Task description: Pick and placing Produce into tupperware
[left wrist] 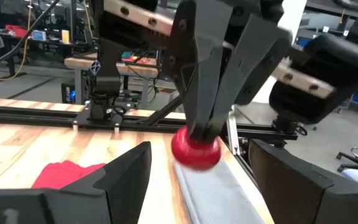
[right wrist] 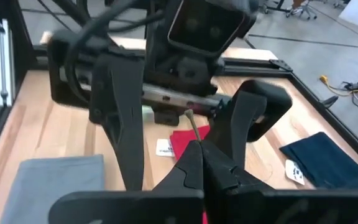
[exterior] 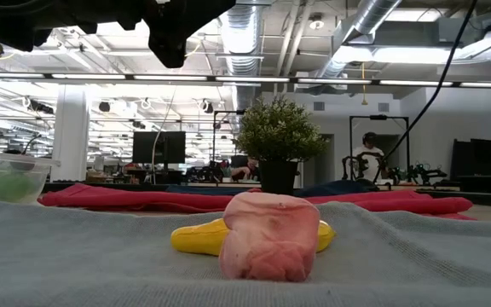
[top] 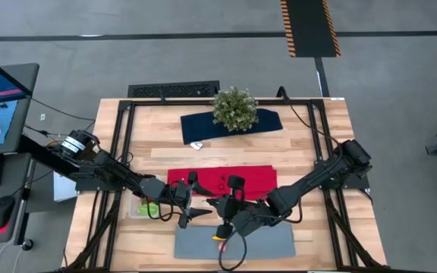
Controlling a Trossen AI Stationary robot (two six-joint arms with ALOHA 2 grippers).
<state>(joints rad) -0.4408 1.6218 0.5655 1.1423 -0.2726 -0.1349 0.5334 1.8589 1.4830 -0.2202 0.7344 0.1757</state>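
My right gripper [left wrist: 204, 132] is shut on a round red piece of produce [left wrist: 196, 151], lifted above the gap between the grey mat [left wrist: 219, 193] and the red cloth. My left gripper [top: 194, 200] stands open and level just left of it, one finger on each side of the red piece without touching it. The clear tupperware [top: 146, 206] sits under the left arm with green produce inside; in the low view the tupperware [exterior: 7, 175] is at the far left. A pink piece [exterior: 271, 234] and a yellow piece [exterior: 199, 237] lie on the mat. My right gripper pinches the red piece by its top [left wrist: 199, 138] between the ends of its two shut fingers. The fingers come slanting down from above and from the table's right. The piece hangs below the fingertips, clear of the mat. A thin stem [right wrist: 191, 124] sticks up past the fingers.
A red cloth [top: 226, 180] lies just beyond the grippers. Farther back are a dark blue cloth [top: 203, 125] and a potted plant [top: 235, 108]. The grey mat [top: 264, 239] lies at the near edge. Black frame rails run along the table's sides.
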